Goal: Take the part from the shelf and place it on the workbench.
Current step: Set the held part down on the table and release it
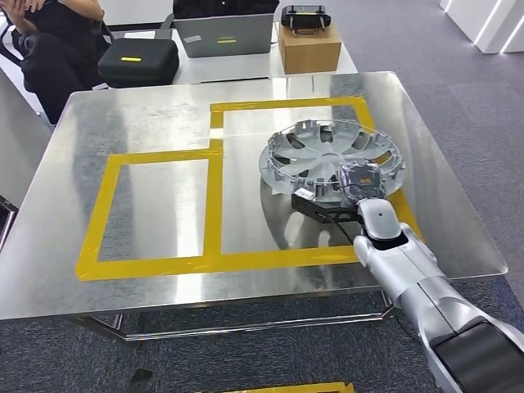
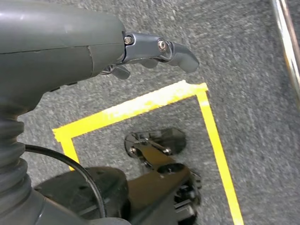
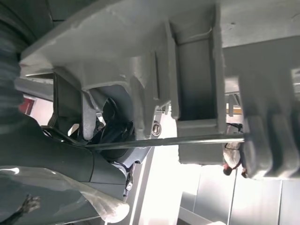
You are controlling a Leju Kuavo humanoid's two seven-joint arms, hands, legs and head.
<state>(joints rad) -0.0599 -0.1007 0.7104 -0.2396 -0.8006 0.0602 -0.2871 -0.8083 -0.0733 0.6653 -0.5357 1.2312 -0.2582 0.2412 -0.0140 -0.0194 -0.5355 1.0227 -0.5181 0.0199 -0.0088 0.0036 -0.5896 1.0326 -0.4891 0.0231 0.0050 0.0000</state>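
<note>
The right hand (image 1: 355, 187) is gripping the near rim of the part (image 1: 331, 154), a grey plastic wheel cover lying concave side up. The part is sitting over the right-hand box of the yellow tape outline (image 1: 213, 190) on the steel workbench (image 1: 155, 115); its far edge seems to be on or very near the surface, the near edge is looking slightly raised, though I cannot tell for certain. In the right wrist view the ribbed underside of the part (image 3: 194, 70) is pressing close against the fingers (image 3: 113, 129).

The left hand (image 2: 148, 51) is hanging over carpet beside floor tape (image 2: 141, 105), fingers loosely extended, holding nothing.

Risks, as I judge them: if the fingers are releasing while the near rim is off the table, the cover could drop and skid on the slick steel, out of the taped box. The fingers are hooking under the rim, so pulling back carelessly could drag the part toward the near table edge.

Containers: beyond the workbench a cardboard box (image 1: 309, 47) is carrying a black controller (image 1: 305, 16) on top; a closed black case (image 1: 139, 61) is lying beside a laptop (image 1: 223, 33). Contents not visible.
</note>
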